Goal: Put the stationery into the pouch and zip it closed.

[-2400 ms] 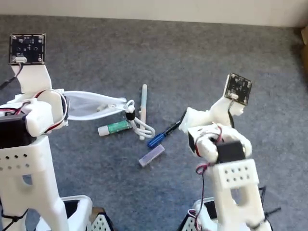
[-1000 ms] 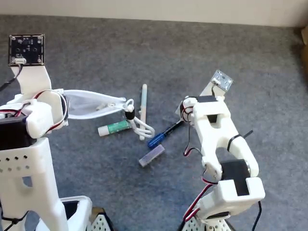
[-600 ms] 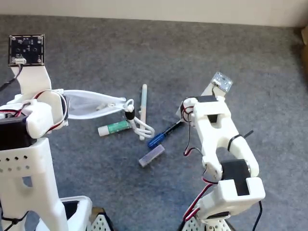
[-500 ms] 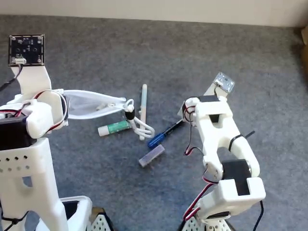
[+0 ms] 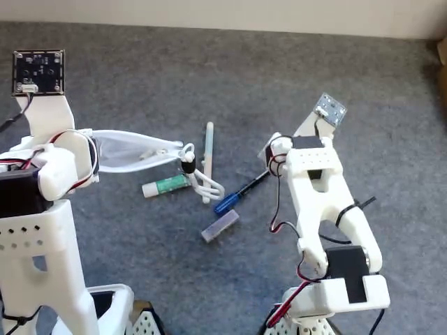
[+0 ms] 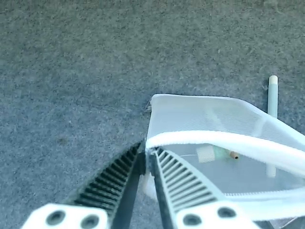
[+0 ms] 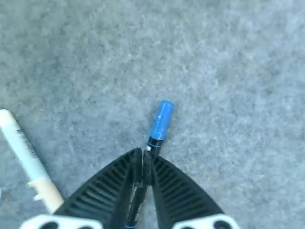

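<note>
Little of the job looked done. The pouch [image 5: 129,153] hung over the mat [image 5: 209,70] with its mouth held open, the left gripper [image 6: 147,151] pinched on its rim, and the zip not yet drawn. The marker [image 5: 208,150], pen [image 5: 237,194], glue stick [image 5: 165,185] and eraser [image 5: 220,226] lay outside it, close together just beside the pouch's cord [image 5: 202,183]. The right gripper [image 7: 143,160] was shut just above the pen's barrel, the pen flat on the mat. A small capped piece [image 6: 209,153] showed through the pouch wall; I could not tell whether it was inside or beneath.

The mat was grey, felted and coarse. The pouch was white, soft, see-through mesh with a thicker banded rim, sagging between its ends. The marker was a long, pale, smooth tube. The pen was slim and black with a glossy blue cap. The glue stick was a stubby cylinder, green with a white cap. The eraser was a small, lilac, matte block.
</note>
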Available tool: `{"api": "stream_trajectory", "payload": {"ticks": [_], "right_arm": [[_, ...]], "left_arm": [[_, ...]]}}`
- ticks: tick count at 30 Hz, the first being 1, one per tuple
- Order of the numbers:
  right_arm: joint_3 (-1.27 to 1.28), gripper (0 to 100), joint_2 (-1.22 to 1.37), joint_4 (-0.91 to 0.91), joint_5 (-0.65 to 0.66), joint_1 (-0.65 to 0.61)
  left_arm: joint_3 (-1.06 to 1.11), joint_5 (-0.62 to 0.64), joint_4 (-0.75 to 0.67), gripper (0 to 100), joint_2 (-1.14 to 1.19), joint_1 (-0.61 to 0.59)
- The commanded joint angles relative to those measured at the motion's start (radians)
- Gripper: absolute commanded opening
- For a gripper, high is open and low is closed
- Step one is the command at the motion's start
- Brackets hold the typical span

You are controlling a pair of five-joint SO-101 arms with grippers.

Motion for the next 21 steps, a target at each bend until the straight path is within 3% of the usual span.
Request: {"api": "stream_trajectory", "payload": {"ticks": [1, 4, 16, 21], "right_arm": [[-0.064, 7.0, 0.039, 0.002, -0.012, 0.019], [-0.099, 14.9, 0.07, 0.01, -0.014, 0.021], [-0.239, 13.6, 0.275, -0.01, -0.014, 0.022], [-0.328, 1.5, 0.381, 0.056, -0.005, 0.022]], "left_arm": [[0.041, 0.008, -0.003, 1, 0.03, -0.007], [0.041, 0.008, -0.003, 1, 0.03, -0.007], [0.041, 0.008, -0.003, 1, 0.03, -0.007], [0.041, 0.008, -0.003, 1, 0.03, -0.007]]}}
